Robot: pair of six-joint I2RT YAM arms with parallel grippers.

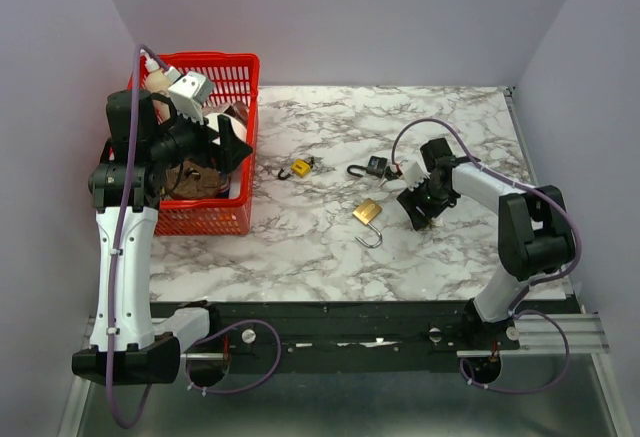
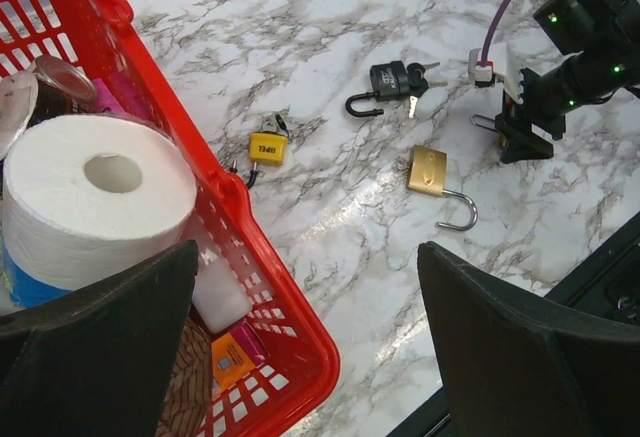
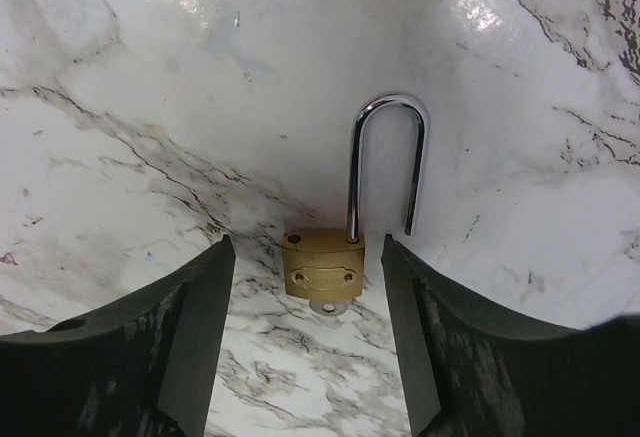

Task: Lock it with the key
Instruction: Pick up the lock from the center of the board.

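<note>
Brass padlock (image 3: 322, 269) between my right gripper's (image 3: 305, 249) spread fingers (image 3: 195, 337)
Its shackle (image 3: 385, 107) is unlatched, one leg free, on the marble table (image 3: 150, 77).

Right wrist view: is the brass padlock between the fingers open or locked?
Open. The brass padlock has its shackle pulled up: one leg goes into the body, and the other ends free in the air beside it.

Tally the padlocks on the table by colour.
Yellow padlock: 1
Black padlock: 1
Brass padlocks: 2, one large and one small
Total: 4
</note>
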